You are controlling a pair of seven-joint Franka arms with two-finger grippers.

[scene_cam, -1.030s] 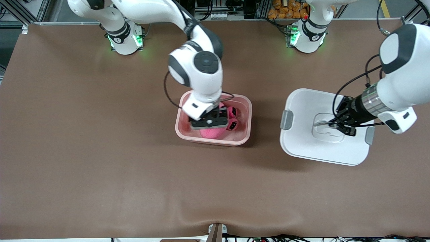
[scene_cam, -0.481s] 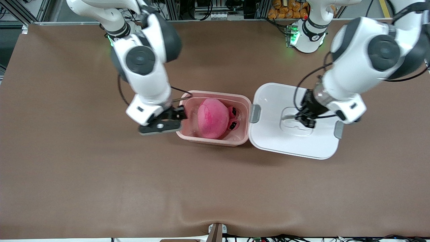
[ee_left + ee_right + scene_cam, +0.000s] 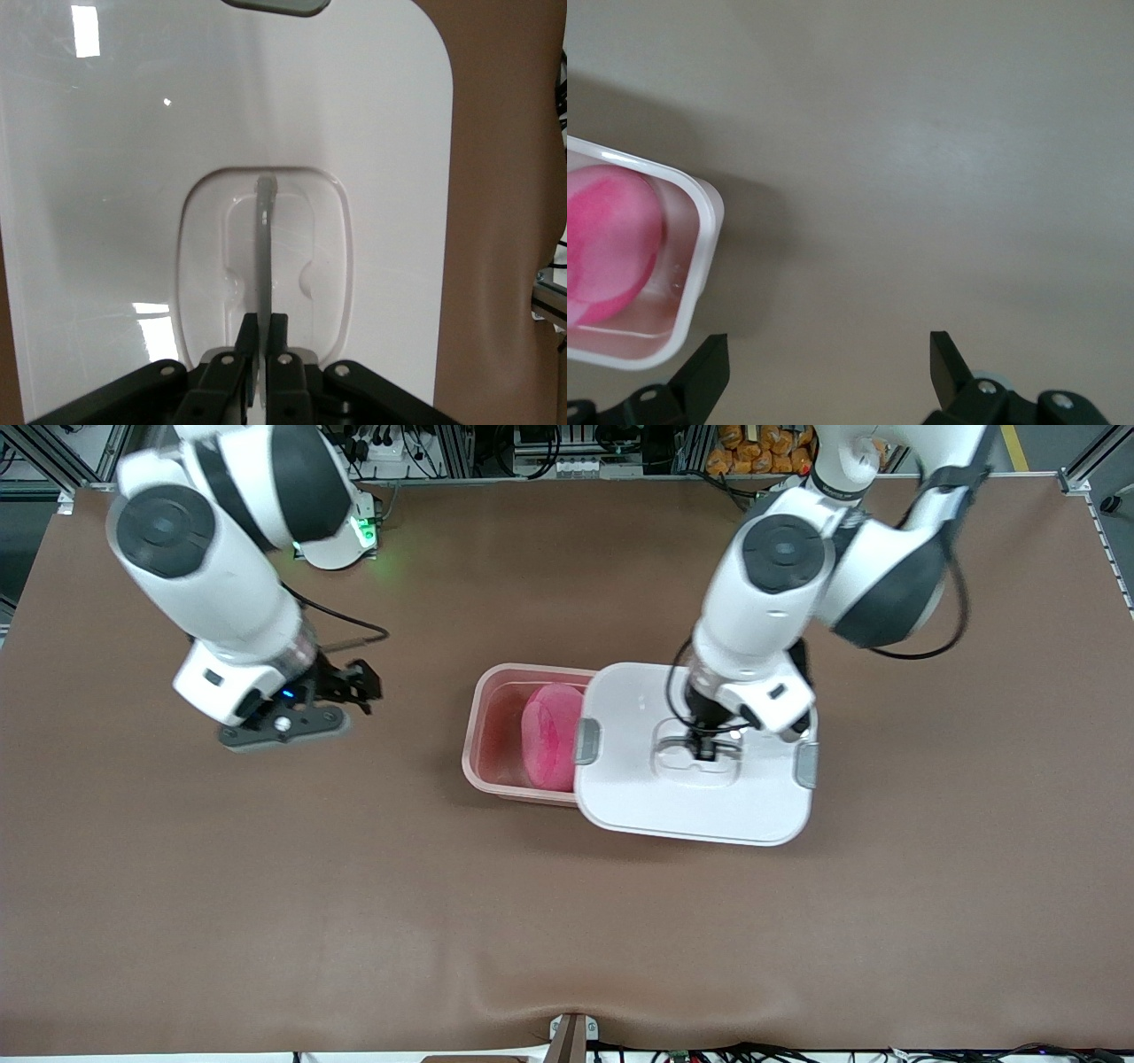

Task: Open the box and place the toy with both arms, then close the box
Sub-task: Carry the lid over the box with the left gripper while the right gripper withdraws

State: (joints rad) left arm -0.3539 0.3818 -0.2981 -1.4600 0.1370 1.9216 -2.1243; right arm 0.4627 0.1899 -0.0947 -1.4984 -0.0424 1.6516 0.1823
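White lid (image 3: 691, 788), carried by its clear handle (image 3: 264, 239) in the clamped left gripper (image 3: 706, 751), overhangs half the pale pink tub (image 3: 496, 731) mid-table. Hot-pink plush toy (image 3: 549, 735) lies inside. Right gripper (image 3: 341, 695), jaws spread and empty, hangs over bare brown table (image 3: 354, 903) toward the right arm's end.

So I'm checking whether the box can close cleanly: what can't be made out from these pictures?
- Front view: the lid, held by the left gripper, covers part of the toy, its face included, and the tub rim toward the left arm's end.
- Left wrist view: only lid; tub and toy hidden beneath.
- Right wrist view: frame edge cuts off most of tub and toy; right gripper over bare table.
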